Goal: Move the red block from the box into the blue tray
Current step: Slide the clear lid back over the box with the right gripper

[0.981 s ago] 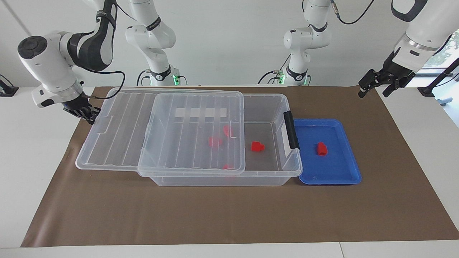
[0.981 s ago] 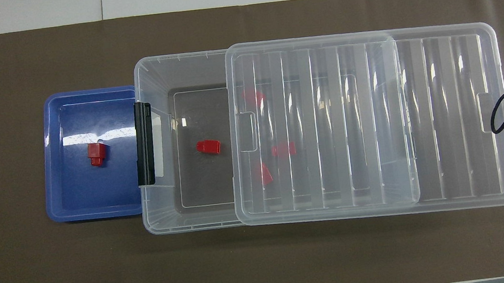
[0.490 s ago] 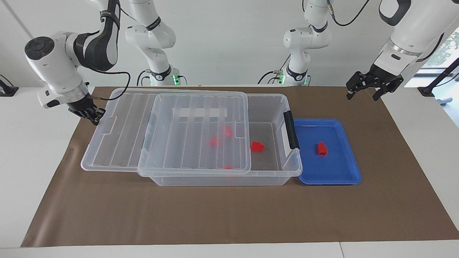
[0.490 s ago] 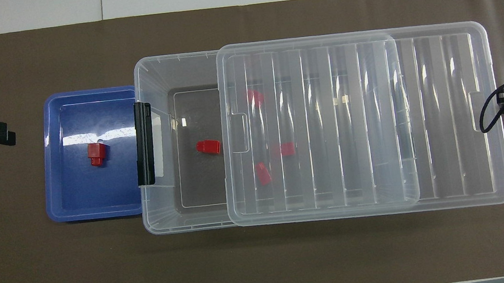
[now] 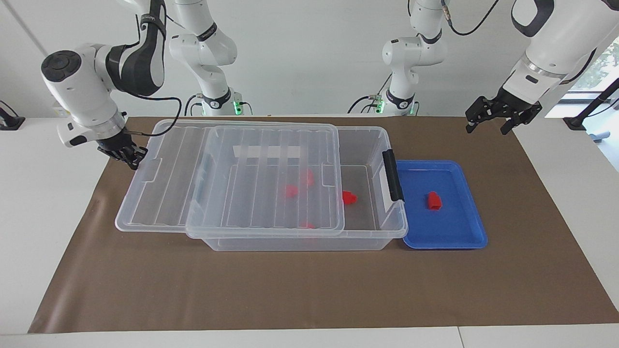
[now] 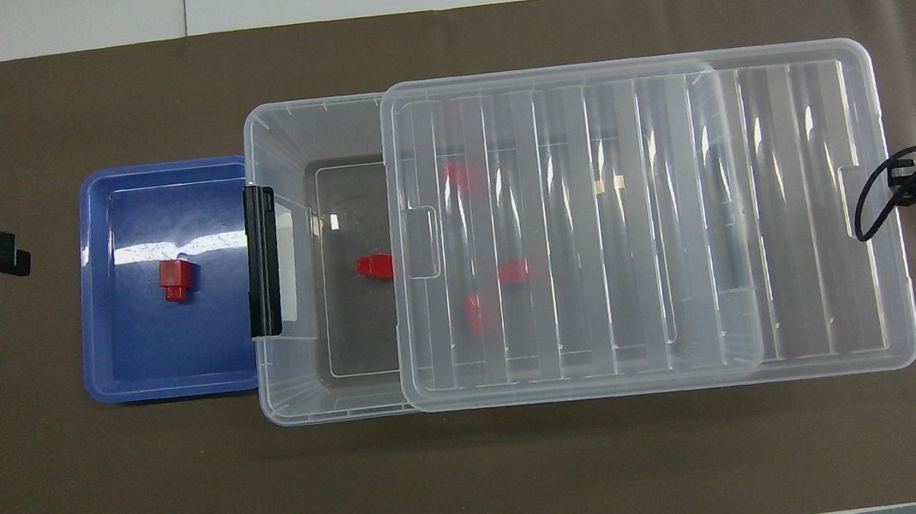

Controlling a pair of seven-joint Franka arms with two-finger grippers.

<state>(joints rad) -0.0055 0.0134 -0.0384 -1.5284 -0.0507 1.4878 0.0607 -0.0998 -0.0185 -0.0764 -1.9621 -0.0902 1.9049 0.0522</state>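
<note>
Lid (image 5: pixel 251 179) slid farther over box (image 5: pixel 372 232) since a second ago, pushed by right gripper (image 5: pixel 126 155), clenched, at lid's end. Red block (image 5: pixel 434 200) lies in blue tray (image 5: pixel 464 237). Four red pieces (image 6: pixel 377 266) remain in box. Left gripper (image 5: pixel 493 118) open, hovering near tray.
</note>
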